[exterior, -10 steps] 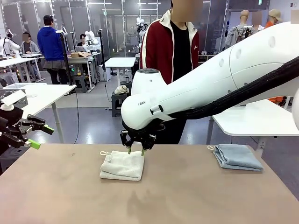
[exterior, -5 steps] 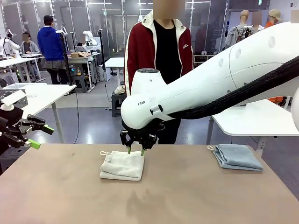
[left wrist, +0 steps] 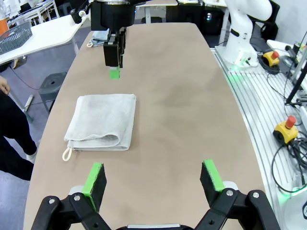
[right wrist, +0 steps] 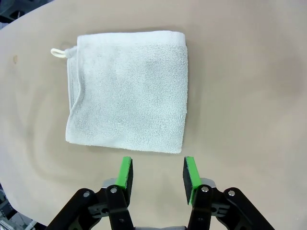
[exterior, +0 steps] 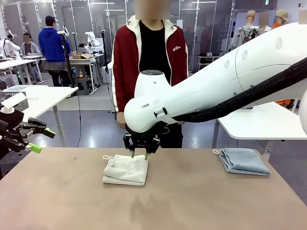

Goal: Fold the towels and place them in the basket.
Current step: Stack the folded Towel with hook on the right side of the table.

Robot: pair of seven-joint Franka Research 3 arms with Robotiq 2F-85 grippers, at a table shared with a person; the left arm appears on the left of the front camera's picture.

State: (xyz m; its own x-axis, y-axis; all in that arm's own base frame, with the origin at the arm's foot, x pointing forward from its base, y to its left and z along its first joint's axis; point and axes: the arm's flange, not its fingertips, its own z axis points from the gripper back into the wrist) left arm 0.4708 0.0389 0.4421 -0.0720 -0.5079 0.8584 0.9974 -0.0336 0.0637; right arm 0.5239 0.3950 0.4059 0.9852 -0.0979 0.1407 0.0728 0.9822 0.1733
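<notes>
One cream towel (right wrist: pixel 127 91) just beyond right gripper (right wrist: pixel 158 173) | jaws apart, seemingly empty

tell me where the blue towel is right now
In the front view, the folded blue towel lies at the table's far right corner, well apart from the white towel near the middle.
</notes>
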